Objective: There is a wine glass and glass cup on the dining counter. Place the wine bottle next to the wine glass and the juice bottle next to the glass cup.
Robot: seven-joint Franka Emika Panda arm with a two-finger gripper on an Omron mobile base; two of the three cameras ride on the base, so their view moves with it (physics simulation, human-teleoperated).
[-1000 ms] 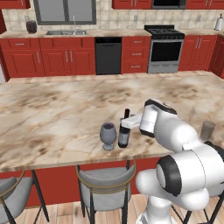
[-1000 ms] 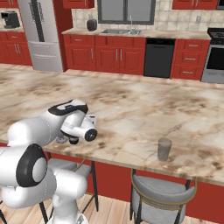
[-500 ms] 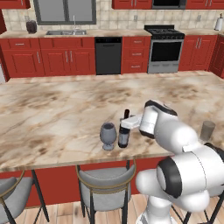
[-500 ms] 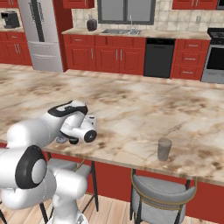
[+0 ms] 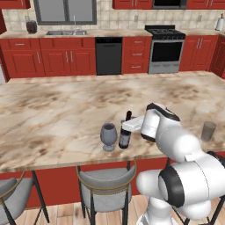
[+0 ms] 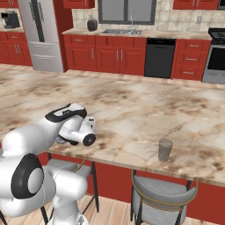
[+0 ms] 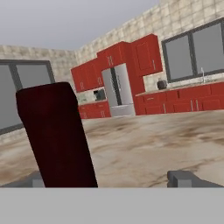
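Note:
The wine bottle (image 5: 125, 138) stands upright on the dining counter (image 5: 66, 114), close beside the right of the wine glass (image 5: 108, 135). My gripper (image 5: 128, 125) reaches in level from the right at neck height, open. In the hand view the dark red neck capsule (image 7: 57, 135) stands between the open fingers of my gripper (image 7: 109, 178), near the left fingertip (image 7: 36, 178), and whether they touch I cannot tell. The glass cup (image 5: 208, 130) (image 6: 165, 150) stands farther right near the counter's front edge. The juice bottle is out of view.
Grey-cushioned bar stools (image 5: 105, 182) (image 6: 165, 197) stand along the counter's near side. Across the aisle are red cabinets, a sink (image 5: 65, 32), a dishwasher (image 5: 109, 55), a stove (image 5: 166, 50) and a fridge (image 6: 40, 35).

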